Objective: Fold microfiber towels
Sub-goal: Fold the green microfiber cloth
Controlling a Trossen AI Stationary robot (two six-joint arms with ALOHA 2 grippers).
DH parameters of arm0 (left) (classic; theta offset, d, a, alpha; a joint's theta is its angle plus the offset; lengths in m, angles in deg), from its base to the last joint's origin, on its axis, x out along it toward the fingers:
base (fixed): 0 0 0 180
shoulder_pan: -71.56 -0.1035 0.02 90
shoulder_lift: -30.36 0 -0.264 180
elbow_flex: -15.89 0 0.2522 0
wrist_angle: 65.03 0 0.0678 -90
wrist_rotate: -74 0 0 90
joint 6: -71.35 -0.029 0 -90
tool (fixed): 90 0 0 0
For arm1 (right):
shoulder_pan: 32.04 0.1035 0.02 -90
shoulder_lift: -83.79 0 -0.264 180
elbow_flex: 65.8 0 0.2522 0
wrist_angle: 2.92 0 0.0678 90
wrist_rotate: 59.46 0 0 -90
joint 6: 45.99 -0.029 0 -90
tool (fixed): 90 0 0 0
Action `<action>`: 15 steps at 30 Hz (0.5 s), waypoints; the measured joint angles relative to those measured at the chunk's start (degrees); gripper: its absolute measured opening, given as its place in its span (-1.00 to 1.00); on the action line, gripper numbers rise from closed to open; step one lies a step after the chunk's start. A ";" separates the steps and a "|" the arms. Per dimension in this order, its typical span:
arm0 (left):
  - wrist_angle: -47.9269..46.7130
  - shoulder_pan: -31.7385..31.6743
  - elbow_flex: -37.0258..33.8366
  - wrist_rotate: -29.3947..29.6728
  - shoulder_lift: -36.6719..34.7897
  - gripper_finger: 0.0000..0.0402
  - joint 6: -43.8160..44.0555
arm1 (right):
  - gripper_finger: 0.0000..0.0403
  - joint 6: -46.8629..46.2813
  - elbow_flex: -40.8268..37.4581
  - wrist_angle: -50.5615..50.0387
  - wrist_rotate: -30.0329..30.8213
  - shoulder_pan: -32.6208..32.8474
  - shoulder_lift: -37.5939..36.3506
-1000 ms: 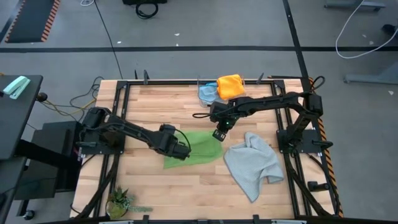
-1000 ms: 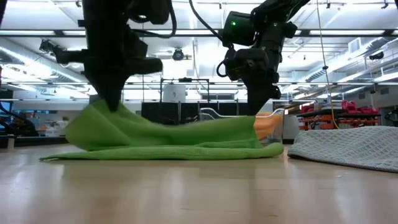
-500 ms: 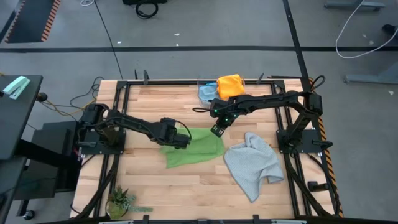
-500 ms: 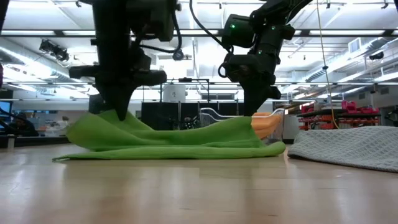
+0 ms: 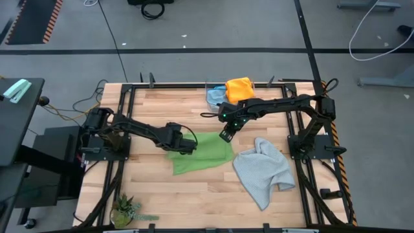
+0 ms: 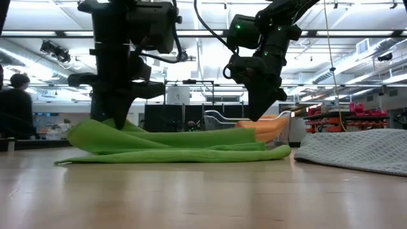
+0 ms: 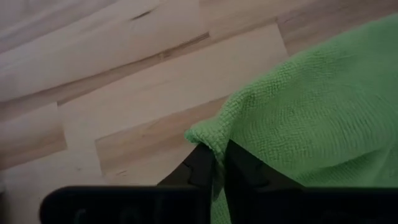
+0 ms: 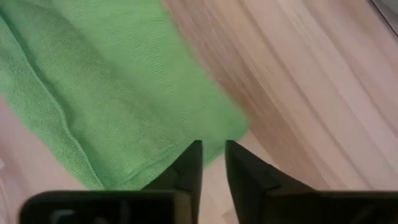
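Where the bright green microfiber towel (image 5: 202,154) lies doubled at the middle of the pale wooden slatted table (image 5: 162,188), its upper layer rests loosely over the lower, judged a first fold just laid. Left gripper (image 7: 219,163): fingers pinch a raised corner of this cloth at its left end, keeping that edge lined up. Right gripper (image 8: 213,163): fingers slightly parted with nothing between them, poised just above the cloth's far right corner, evidently released. Light grey waffle-textured towel (image 5: 264,171): crumpled, just right of the green, unfolded. Yellow-orange towel (image 5: 240,88) and light blue towel (image 5: 215,97): heaped together at the table's far edge, awaiting attention.
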 joint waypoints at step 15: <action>0.07 -1.17 0.00 0.57 -0.69 -0.25 -3.10 | -0.32 -1.10 0.71 -2.35 -4.40 11.61 -0.11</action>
